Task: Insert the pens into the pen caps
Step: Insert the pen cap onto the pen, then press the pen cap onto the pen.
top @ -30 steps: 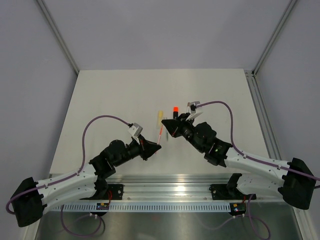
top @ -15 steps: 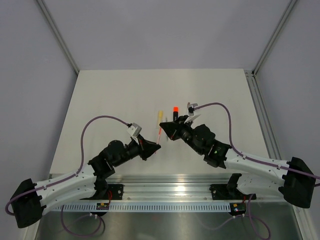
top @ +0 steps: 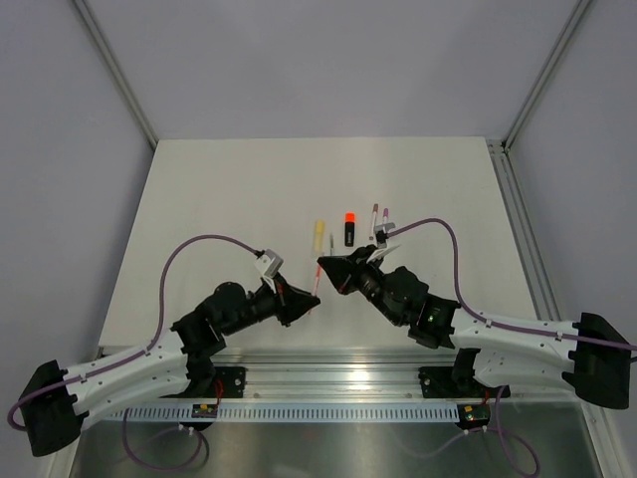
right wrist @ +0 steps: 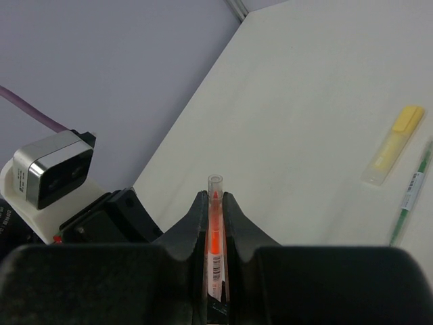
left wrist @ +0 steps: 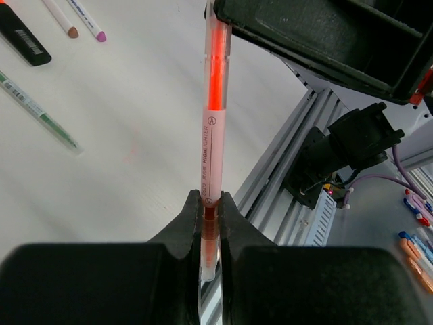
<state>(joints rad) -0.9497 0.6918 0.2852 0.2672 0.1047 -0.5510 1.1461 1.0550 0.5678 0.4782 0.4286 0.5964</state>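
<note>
A thin orange-red pen (top: pixel 317 282) is held in the air between my two grippers. My left gripper (top: pixel 307 297) is shut on its near end; in the left wrist view (left wrist: pixel 212 198) the pen (left wrist: pixel 212 115) runs straight up from the jaws to the right gripper's black body (left wrist: pixel 325 40). My right gripper (top: pixel 325 267) is shut on the far end; in the right wrist view (right wrist: pixel 215 196) a clear tip with an orange point inside (right wrist: pixel 215 183) sticks out past the fingertips. No loose cap shows.
On the table behind lie a pale yellow highlighter (top: pixel 318 237), a thin green pen (top: pixel 330 244), a black highlighter with an orange end (top: pixel 348 228) and two white pens (top: pixel 379 221). The metal rail (top: pixel 328 363) runs along the near edge.
My right gripper has moved near and left, away from the pens on the table, and has stayed closed on the far end of the orange-red pen. The white pens it hid now show.
</note>
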